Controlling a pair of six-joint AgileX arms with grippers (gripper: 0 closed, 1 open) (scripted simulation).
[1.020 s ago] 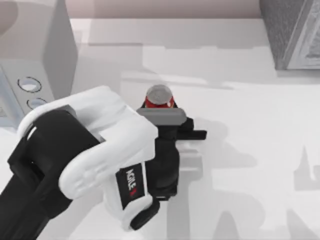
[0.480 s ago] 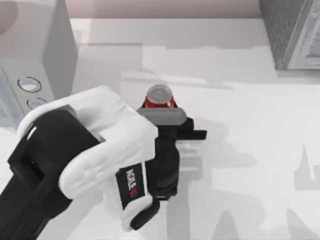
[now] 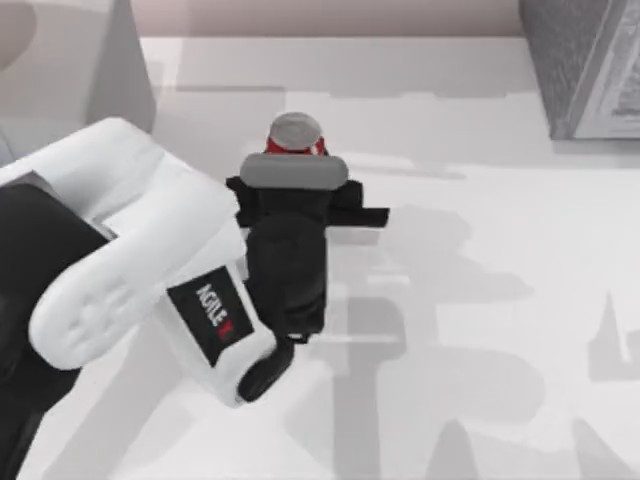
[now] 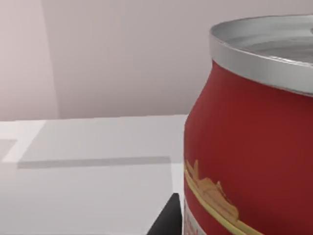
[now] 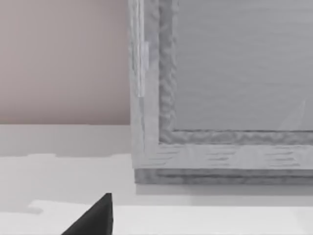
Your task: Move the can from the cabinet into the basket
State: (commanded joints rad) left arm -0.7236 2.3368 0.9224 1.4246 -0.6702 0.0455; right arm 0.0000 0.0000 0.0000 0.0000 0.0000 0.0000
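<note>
**Can held upright in my left end effector, over the counter**

My left end effector (image 3: 296, 175) is clamped on the can (image 3: 296, 134), toward the far middle of the counter (image 3: 480, 300) in the top view. Can is upright: long axis vertical, silver top facing up at the overhead camera, red shoulder just showing under the rim. The grey wrist block and black body of my left arm sit right in front of it, covering most of the can body from above. My big white forearm link runs off to the lower left.

Left wrist view: can (image 4: 254, 147) very close, red wall with the yellow printed label low down, silver rim at top, standing straight. A dark finger (image 4: 164, 220) tip shows at the can's base edge. Behind it, pale counter and a plain wall.

The cabinet (image 3: 585, 65) is at the far right corner of the counter, dark grey speckled side and lighter front panel, well apart from the can. A pale grey box (image 3: 65, 60) stands at the far left corner.

Right wrist view: cabinet (image 5: 220, 98) front frame and panel close up, a dark fingertip (image 5: 95, 218) of my right end effector at the frame edge. Can't tell whether the right one is open or closed.
</note>
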